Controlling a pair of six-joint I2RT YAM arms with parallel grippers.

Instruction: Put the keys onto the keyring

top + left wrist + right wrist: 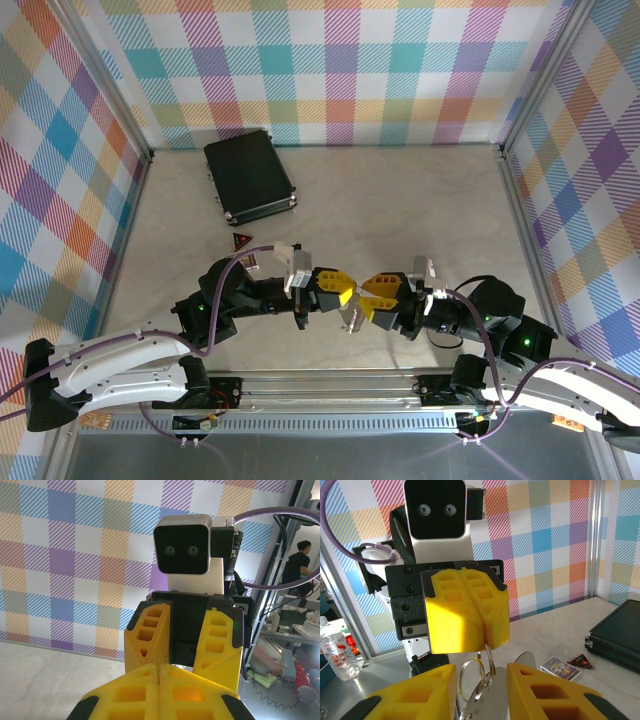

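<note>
The keyring (pixel 502 705), a flat silver plate with small rings (pixel 471 680) on its edge, hangs in mid-air between the two grippers (pixel 351 318). My left gripper (pixel 485 641) is shut, pinching one small ring at its yellow tips; its pads meet (pixel 160 672). My right gripper (pixel 480 692) faces it (pixel 184 655) with its jaws apart on either side of the plate. The plate lies close to both pads, and I cannot tell whether they press it. In the top view both grippers meet at table centre, left (pixel 343 297), right (pixel 366 300). The keys are partly in view.
A black rectangular case (pixel 248 177) lies at the back left (pixel 617 630). A small card box (pixel 561 667) and a red triangular piece (pixel 581 661) lie on the table left of centre (pixel 241 240). Checked walls enclose the table.
</note>
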